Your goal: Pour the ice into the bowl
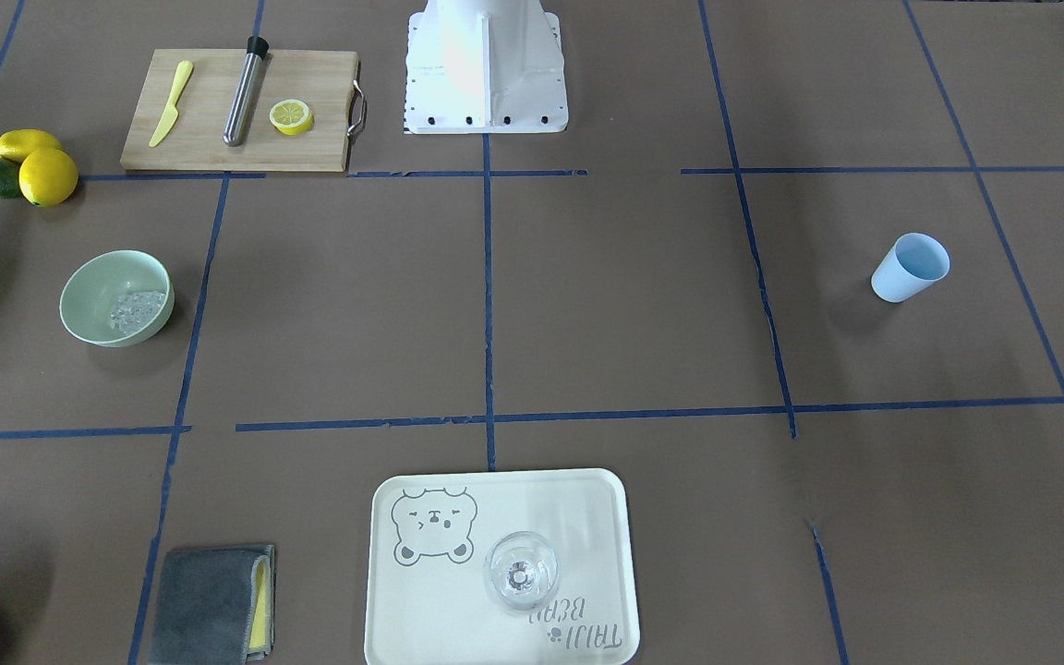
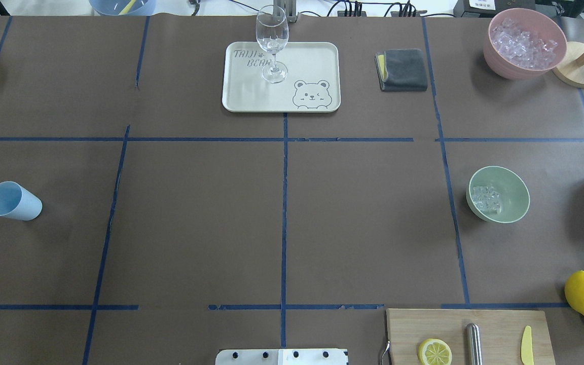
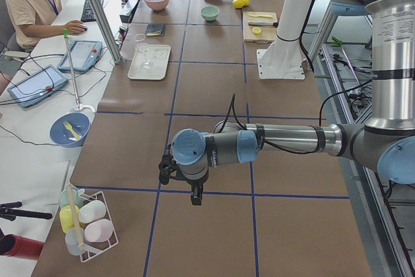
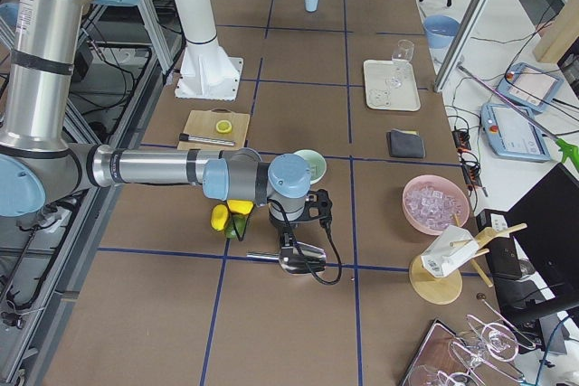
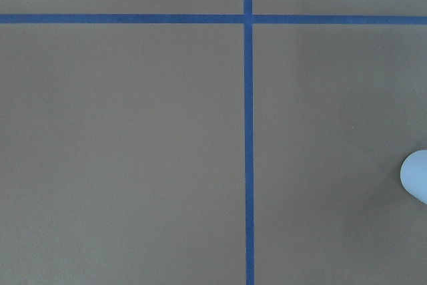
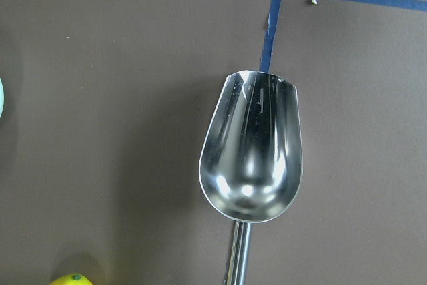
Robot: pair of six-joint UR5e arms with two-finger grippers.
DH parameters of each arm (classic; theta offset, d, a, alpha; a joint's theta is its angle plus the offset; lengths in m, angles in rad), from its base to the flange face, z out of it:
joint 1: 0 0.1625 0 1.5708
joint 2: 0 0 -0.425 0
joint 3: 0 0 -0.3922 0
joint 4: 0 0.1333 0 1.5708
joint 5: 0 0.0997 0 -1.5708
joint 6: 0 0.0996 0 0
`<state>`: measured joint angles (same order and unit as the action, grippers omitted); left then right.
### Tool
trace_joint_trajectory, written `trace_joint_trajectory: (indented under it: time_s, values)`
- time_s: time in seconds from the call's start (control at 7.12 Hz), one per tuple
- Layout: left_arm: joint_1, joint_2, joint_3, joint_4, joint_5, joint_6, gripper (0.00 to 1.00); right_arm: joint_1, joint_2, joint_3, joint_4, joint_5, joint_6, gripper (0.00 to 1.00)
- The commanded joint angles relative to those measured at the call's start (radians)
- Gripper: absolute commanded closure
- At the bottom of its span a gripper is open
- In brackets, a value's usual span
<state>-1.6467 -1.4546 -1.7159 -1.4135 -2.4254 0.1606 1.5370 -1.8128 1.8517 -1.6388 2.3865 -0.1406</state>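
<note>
The pale mint-green bowl [image 1: 102, 277] [image 2: 512, 195] stands on the table with a small heap of clear ice [image 1: 135, 311] [image 2: 485, 197] inside. The light blue cup [image 1: 909, 268] [image 2: 13, 201] stands empty, far across the table. My left gripper [image 3: 193, 198] shows only in the exterior left view, hanging over bare table near the cup; I cannot tell whether it is open or closed. My right gripper [image 4: 294, 240] shows only in the exterior right view, beside the bowl [image 4: 310, 164] and over an empty metal scoop [image 6: 252, 158] [image 4: 298, 261]; I cannot tell whether it is open or closed.
A pink container of ice [image 2: 524, 43] stands at the far right corner by a wooden stand [image 2: 580, 71]. A tray [image 2: 251, 96] holds a wine glass [image 2: 272, 43]. A grey cloth [image 2: 402, 70], a cutting board [image 1: 209, 139] and lemons [image 1: 44, 171] lie around.
</note>
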Motion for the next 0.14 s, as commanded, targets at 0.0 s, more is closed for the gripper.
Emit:
trace_joint_trajectory:
  time_s: [0.0]
  values:
    - [-0.001, -0.027, 0.001, 0.002, 0.008, 0.000, 0.00, 0.000, 0.016, 0.001, -0.003, -0.062, 0.006, 0.00]
